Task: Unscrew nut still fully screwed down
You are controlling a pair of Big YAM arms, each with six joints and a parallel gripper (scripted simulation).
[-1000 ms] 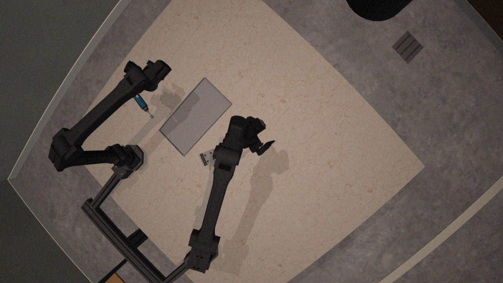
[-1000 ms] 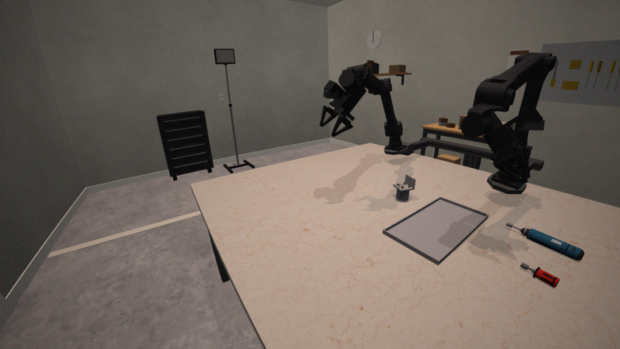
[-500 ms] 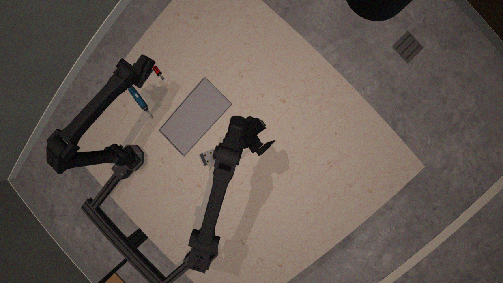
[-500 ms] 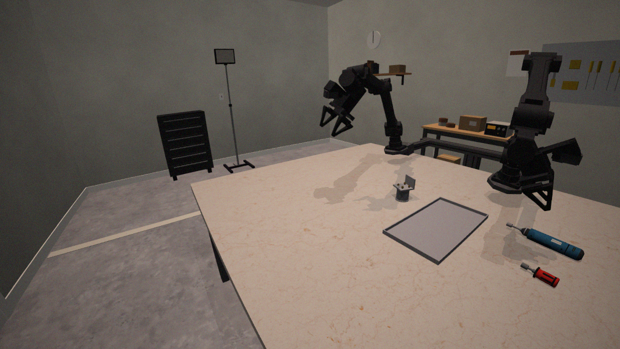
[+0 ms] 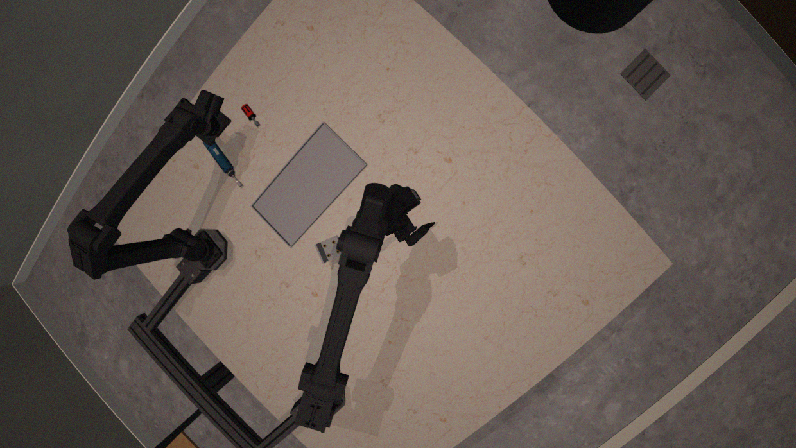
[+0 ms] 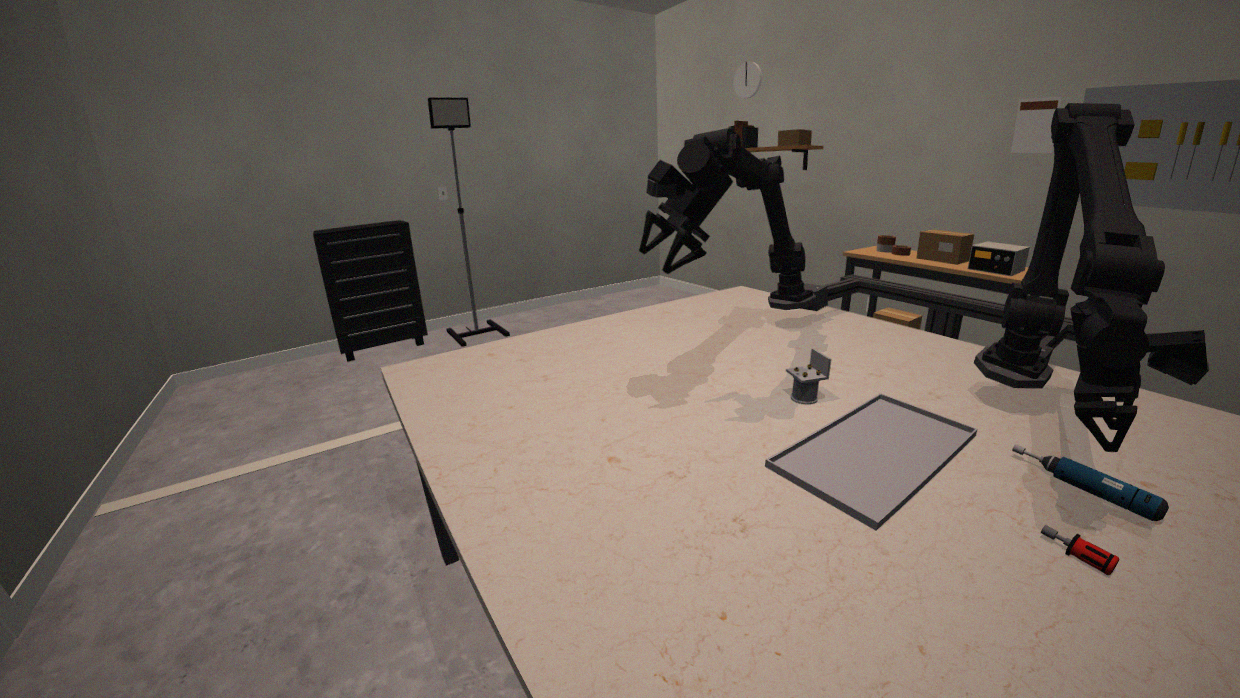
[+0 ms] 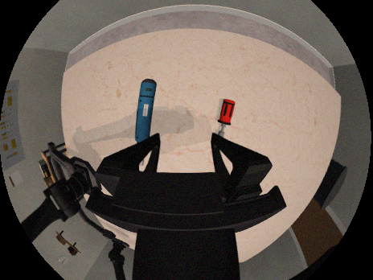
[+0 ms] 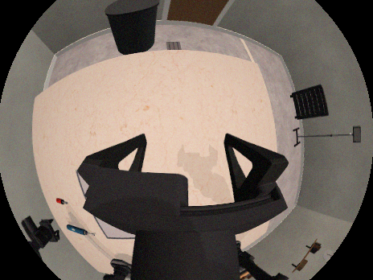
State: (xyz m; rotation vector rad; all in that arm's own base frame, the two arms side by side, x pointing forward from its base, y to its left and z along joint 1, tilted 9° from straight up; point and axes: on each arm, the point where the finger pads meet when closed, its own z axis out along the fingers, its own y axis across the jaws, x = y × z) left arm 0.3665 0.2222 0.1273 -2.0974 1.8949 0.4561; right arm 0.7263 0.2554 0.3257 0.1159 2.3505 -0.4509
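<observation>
Have the joint module (image 6: 804,390) standing upright on the bench (image 5: 501,250) (image 6: 607,563) (image 7: 261,80) (image 8: 181,80), near the tray (image 5: 271,226) (image 6: 822,495) (image 8: 82,183), with the bracket (image 5: 321,253) (image 6: 820,364) on top. Can't tell which nut is fully down. See the blue nut driver (image 5: 221,160) (image 6: 1102,488) (image 7: 145,110) (image 8: 76,229) lying flat, on the other side of the tray from the joint module, near 1 red hand driver (image 5: 248,112) (image 6: 1093,554) (image 7: 227,112) (image 8: 59,201). Find the left pincer (image 6: 1111,444) (image 7: 185,137) partly open above the bench near both tools, grasping nothing. Find the right pincer (image 5: 421,232) (image 6: 655,260) (image 8: 185,137) released, raised high over the bench, wide apart and bare between its 2 fingers.

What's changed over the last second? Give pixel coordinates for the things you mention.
Left gripper (image 5: 208,138) (image 6: 1111,443) (image 7: 186,137) (image 8: 55,231) shifted a little to above the blue driver (image 5: 218,158) (image 6: 1106,488) (image 7: 145,117) (image 8: 76,229); its shadow left the tray (image 5: 271,226) (image 6: 821,496) (image 8: 101,228). Nothing grabbed or released. Right gripper (image 5: 423,230) (image 6: 655,260) (image 8: 186,135), both tools, tray and joint module (image 6: 805,391) stayed put.
</observation>
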